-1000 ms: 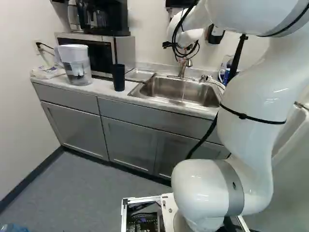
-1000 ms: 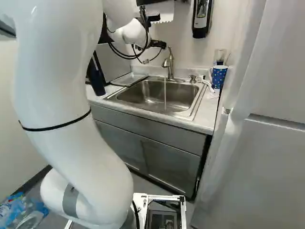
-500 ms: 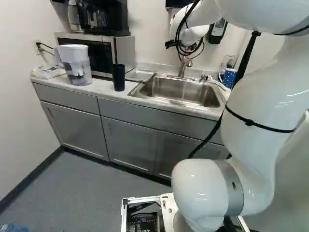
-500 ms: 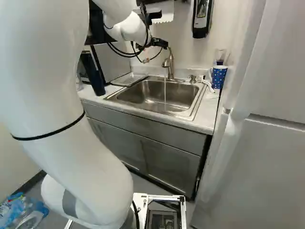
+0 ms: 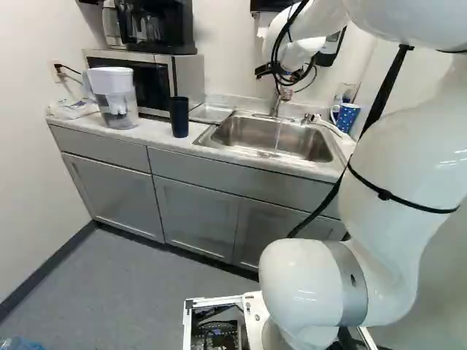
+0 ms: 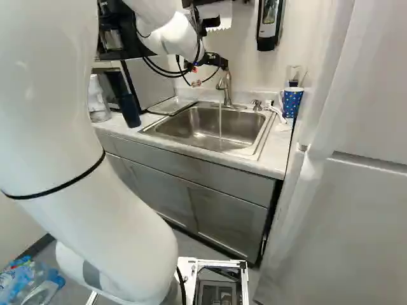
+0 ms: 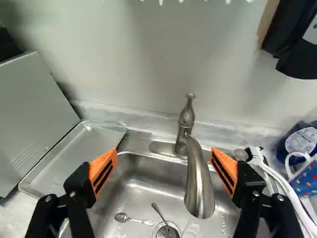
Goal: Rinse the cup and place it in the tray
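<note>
Black, orange-padded gripper (image 7: 164, 154) spread wide near the curved metal faucet (image 7: 198, 181), I have running water (image 6: 220, 121) for rinsing; next, probably, grasp the tall navy cup (image 5: 179, 117).

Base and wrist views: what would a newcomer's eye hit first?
The big white arm dominates the right of the left base view. In the wrist view, the orange pads of the open gripper stand out, with the faucet ahead between them. The right base view shows water running into the sink and a dotted blue mug to its right.
</note>
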You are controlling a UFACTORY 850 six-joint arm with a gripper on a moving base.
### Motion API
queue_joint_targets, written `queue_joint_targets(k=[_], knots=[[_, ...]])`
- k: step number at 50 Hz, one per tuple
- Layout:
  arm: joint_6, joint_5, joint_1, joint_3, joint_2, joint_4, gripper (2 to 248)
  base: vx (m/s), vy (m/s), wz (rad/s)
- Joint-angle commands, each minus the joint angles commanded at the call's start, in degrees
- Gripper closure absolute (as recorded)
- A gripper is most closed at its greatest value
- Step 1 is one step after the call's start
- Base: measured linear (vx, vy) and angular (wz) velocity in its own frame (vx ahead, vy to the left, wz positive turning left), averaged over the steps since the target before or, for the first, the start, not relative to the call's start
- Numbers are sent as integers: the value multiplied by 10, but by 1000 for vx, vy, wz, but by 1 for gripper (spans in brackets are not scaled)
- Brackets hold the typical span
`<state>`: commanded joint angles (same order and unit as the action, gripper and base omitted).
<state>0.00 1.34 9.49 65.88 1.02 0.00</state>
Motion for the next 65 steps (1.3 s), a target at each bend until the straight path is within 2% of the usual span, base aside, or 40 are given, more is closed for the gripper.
queue_joint_targets(k=[27,65], knots=[[0,-58,25,-35,-35,0,3,0,0,0],[0,-172,51,-79,-82,0,3,0,0,0]])
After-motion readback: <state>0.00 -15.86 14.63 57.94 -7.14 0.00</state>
